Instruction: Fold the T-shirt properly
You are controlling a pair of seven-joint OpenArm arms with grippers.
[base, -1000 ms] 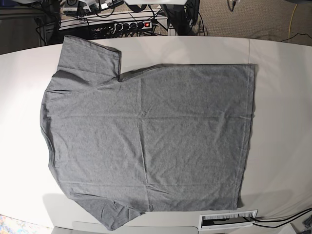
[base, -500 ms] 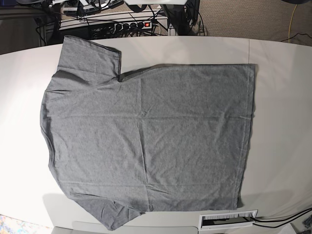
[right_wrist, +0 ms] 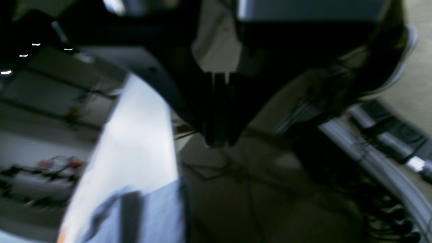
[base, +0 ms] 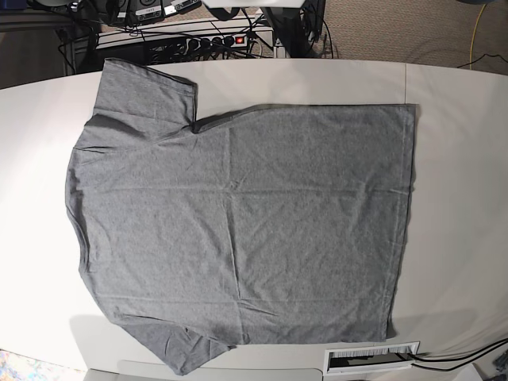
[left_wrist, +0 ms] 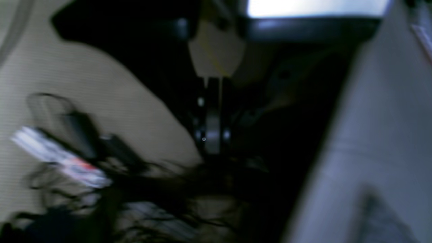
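Note:
The heather-grey T-shirt [base: 238, 214] lies spread flat on the white table [base: 460, 198] in the base view. Its neckline side points left, its hem right, with one sleeve at the far left back [base: 143, 91] and the other at the front edge [base: 186, 349]. No gripper shows in the base view. In the blurred left wrist view my left gripper [left_wrist: 212, 152] hangs off the table's side over the floor, fingers together and holding nothing. In the blurred right wrist view my right gripper [right_wrist: 219, 143] is likewise beside the table, fingers together and empty.
A power strip with a red switch [base: 238, 39] and tangled cables lie behind the table's far edge. A white slotted vent [base: 371, 357] sits at the front edge. The table edge shows in the left wrist view [left_wrist: 371, 135] and the right wrist view [right_wrist: 135, 135].

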